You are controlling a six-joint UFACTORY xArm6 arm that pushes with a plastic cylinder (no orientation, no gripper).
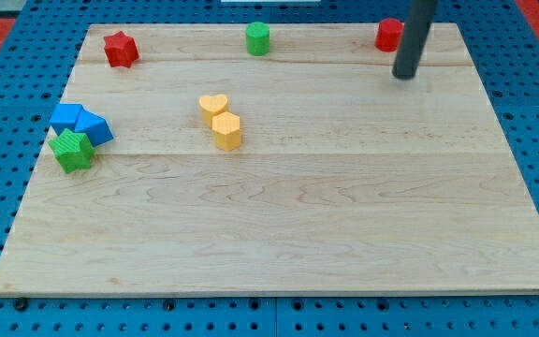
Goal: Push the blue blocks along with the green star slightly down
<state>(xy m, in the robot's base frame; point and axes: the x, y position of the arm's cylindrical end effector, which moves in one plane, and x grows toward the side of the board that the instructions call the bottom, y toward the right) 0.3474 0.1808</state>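
My tip [405,75], a bare rod grasping nothing, stands at two o'clock; blue blocks [80,123] touching green star [71,150] sit at nine o'clock near the desk [344,234] edge. An off-centre shove could scatter them.

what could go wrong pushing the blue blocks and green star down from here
My tip sits far at the view's top right beside the red cylinder, so crossing over could clip the yellow heart and yellow hexagon. The blue blocks and green star hug the board's left edge; an off-centre push may scatter them or slide one off.
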